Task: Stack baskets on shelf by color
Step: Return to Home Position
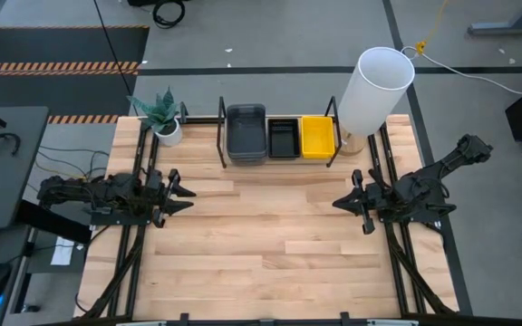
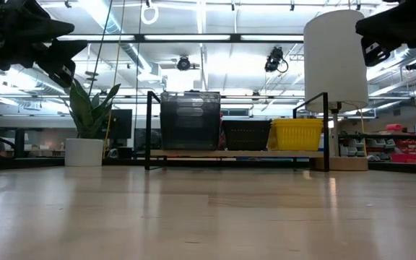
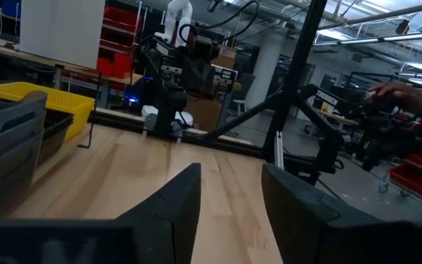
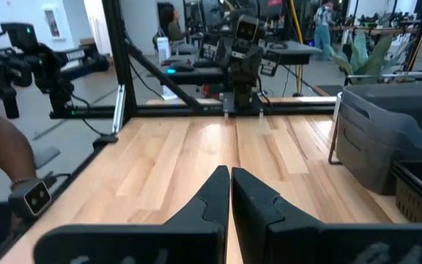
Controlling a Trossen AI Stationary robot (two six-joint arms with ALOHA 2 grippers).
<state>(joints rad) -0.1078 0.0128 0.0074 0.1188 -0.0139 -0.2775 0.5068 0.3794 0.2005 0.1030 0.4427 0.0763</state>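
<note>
lining one shelf (image 2: 237,153), three groups — grey baskets (image 1: 246,133), black baskets (image 1: 284,139), yellow baskets (image 1: 316,136), left gripper (image 3: 229,176) spread, right gripper (image 4: 230,172) closed

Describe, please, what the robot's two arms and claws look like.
Both arms are matte black, jointed and angular. The left arm and right arm stand at the side edges of the table. The left claw and right claw each end in two flat, tapering black fingers. Faint embossed characters mark the left claw's body.
</note>
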